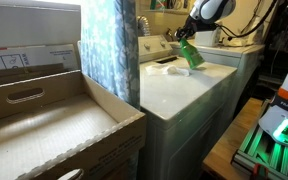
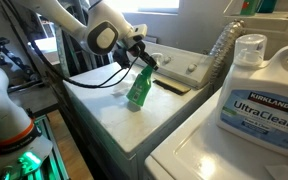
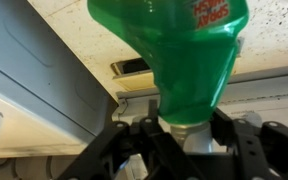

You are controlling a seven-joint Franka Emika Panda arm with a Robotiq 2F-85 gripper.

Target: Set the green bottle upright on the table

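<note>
Across the lower left of an exterior view spreads an open brown cardboard box point(image 1: 44, 130), its pale inside filling that corner. Right of it, at the centre of the frame, stands the white boxy unit whose glossy top serves as the desk point(image 1: 179, 90); the same desk point(image 2: 104, 115) runs from the centre toward the lower middle in both exterior views. A blue patterned curtain point(image 1: 109, 45) hangs at the upper middle, between box and desk. On the right of an exterior view, close to the camera, a large white jug point(image 2: 256, 95) with a blue label stands on a neighbouring white surface, and a silver ribbed hose point(image 2: 219, 55) rises just behind it to the left.

The robot arm point(image 2: 104, 38) reaches in from the upper left, white with a dark round joint. Below its tip hangs the green bottle point(image 2: 139, 88), neck up and base down, tilted rather than plumb, over the middle of the desk. Seen from the opposite side, the green bottle point(image 1: 191, 54) sits at the upper right of centre. Whether its base touches the desk cannot be told.

In the wrist view the green bottle point(image 3: 179, 55) fills the upper centre, narrowing downward to its pale neck. The dark fingers point(image 3: 134, 148) pinch that neck from both sides at the bottom of the frame.
</note>
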